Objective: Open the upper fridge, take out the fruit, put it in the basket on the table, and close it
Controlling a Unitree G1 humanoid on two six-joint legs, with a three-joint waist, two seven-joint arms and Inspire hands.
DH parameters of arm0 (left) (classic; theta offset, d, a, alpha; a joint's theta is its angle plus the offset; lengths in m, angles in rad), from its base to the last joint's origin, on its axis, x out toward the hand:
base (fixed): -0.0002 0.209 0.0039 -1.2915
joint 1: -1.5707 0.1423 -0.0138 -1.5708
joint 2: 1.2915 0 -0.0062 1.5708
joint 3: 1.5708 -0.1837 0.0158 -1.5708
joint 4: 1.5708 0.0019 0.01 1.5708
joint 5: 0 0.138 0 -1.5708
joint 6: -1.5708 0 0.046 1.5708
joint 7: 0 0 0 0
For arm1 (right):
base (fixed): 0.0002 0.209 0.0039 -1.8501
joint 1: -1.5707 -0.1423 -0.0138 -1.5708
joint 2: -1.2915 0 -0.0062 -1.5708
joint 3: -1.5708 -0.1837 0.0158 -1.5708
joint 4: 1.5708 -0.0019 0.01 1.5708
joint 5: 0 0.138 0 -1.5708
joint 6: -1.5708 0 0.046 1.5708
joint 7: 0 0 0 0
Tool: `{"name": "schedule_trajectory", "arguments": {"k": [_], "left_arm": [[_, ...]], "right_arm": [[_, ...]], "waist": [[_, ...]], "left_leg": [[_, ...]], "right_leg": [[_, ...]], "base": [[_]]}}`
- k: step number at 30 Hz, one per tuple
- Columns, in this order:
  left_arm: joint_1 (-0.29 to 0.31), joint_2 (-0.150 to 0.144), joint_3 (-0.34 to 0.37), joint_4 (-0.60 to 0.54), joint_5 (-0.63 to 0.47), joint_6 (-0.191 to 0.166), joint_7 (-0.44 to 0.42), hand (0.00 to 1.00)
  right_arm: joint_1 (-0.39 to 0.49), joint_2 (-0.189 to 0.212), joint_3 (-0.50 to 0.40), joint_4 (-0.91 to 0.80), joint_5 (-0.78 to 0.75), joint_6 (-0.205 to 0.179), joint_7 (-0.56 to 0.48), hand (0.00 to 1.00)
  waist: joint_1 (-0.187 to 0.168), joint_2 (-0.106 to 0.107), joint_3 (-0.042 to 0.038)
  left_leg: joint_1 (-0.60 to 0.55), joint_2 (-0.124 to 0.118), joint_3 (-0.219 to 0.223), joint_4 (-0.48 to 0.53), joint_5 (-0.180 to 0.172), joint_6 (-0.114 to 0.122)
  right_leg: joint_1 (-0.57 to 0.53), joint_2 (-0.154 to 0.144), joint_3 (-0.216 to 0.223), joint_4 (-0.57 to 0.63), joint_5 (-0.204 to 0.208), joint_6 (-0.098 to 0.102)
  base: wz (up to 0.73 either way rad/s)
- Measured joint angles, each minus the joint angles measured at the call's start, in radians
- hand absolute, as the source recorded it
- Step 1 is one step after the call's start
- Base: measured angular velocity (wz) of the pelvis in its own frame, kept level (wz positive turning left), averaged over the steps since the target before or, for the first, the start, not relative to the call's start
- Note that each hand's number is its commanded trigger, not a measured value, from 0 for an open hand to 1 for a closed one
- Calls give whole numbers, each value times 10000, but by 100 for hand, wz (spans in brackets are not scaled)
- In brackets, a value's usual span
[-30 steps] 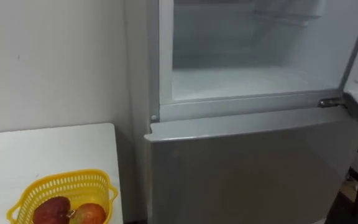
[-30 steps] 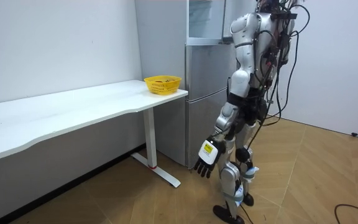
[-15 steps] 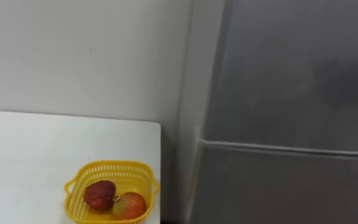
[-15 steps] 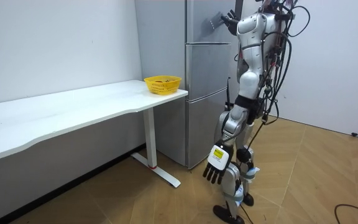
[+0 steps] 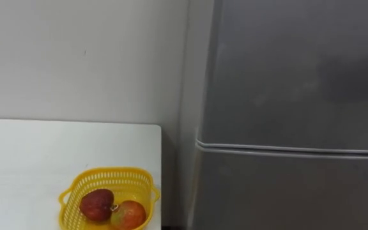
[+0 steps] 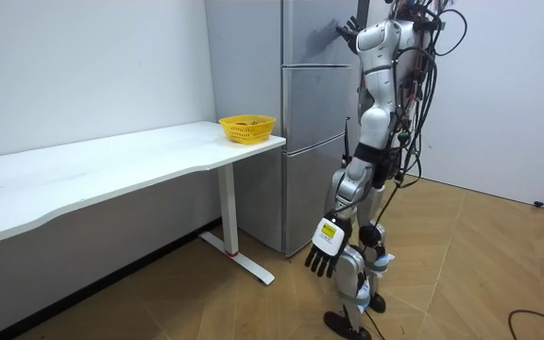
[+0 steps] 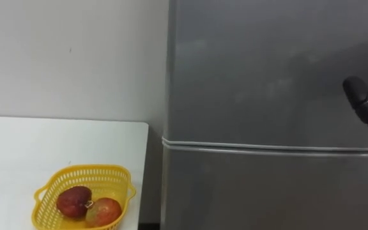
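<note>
Right hand raised high at the upper door of the tall grey three-door fridge, on the right of the scene. Fingers straight and slightly spread, tips at the metal, nothing held. Actual contact with the door not certain from either angle.

Left hand low beside the near leg in the room view, fingers relaxed and fanned, empty.

Upper door shut flush, with a thin seam between it and the middle door, also shut. Inside of the upper compartment hidden.

Just left of the fridge: long white table against the pale wall. Yellow plastic mesh basket on the table's right end, near the fridge-side edge. Two fruits in the basket, touching: dark red fruit on the left, orange-red fruit on the right.

Robot upright on the wooden floor, facing the fridge and close to it, right of the table end.
</note>
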Motion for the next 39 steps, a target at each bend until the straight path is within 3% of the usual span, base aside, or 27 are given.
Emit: {"name": "schedule_trajectory", "arguments": {"k": [5, 9, 13, 17, 18, 22, 25, 30, 39], "left_arm": [[9, -9, 0, -8, 16, 179, 205, 0], [-8, -12, -2, -21, -21, 438, 356, 0], [-18, -24, -212, -19, -333, 665, 489, 0], [-15, -127, -412, -34, -288, 945, 490, 0], [-39, -186, -415, -86, -220, 1049, 463, 0], [-8, -71, -343, -240, -232, 1181, 463, 0], [28, -152, -374, -331, -194, 1217, 403, 0], [11, -280, -383, -320, 183, 1318, 203, 0], [-161, -280, -474, -413, 186, 1743, -28, 0]], "right_arm": [[564, 2, -398, 688, -2490, 16, -1142, 0], [1599, 37, -461, 2072, -3983, 215, -2135, 0], [2376, 432, -484, 4515, -4701, 512, -2911, 0], [2824, 985, -279, 6754, -4660, 1058, -3062, 0], [3001, 1174, -255, 7191, -4545, 1306, -3040, 0], [3204, 1320, 421, 10009, -4479, 1422, -2533, 0], [3206, 1415, 961, 11653, -4315, 1623, -1867, 0], [3044, 1816, 994, 13778, -4288, 1771, -811, 0], [2879, 2056, 2085, 14669, -4389, 2129, 754, 0]], "waist": [[5, 2, -12], [-65, 6, -45], [-181, 89, -113], [-187, 232, -61], [-219, 288, -90], [-198, 460, -51], [-180, 466, -59], [-123, 573, -51], [40, 716, -42]], "left_leg": [[6, -3, 80, -5, 0, 1], [7, -5, 123, -15, 0, 0], [61, -15, 118, -14, 0, 0], [205, -5, 216, -174, 0, 0], [202, -14, 210, -193, 0, 1], [329, -21, 144, -214, 0, 1], [363, -17, 122, -228, 0, 0], [487, -16, 144, -246, 0, 0], [532, -17, 197, -289, 0, 0]], "right_leg": [[-6, 10, 55, -57, -12, 18], [31, -20, 82, -150, -10, 19], [110, -28, 68, -193, -18, 29], [204, -4, 186, -205, -51, 46], [166, -15, 208, -183, -76, 58], [253, -15, 224, -186, -147, 56], [271, -10, 202, -183, -154, 50], [383, -13, 179, -216, -164, 44], [423, -22, 179, -187, -171, 43]], "base": [[0], [0], [1], [-7], [0], [2], [3], [-1], [-1]]}}
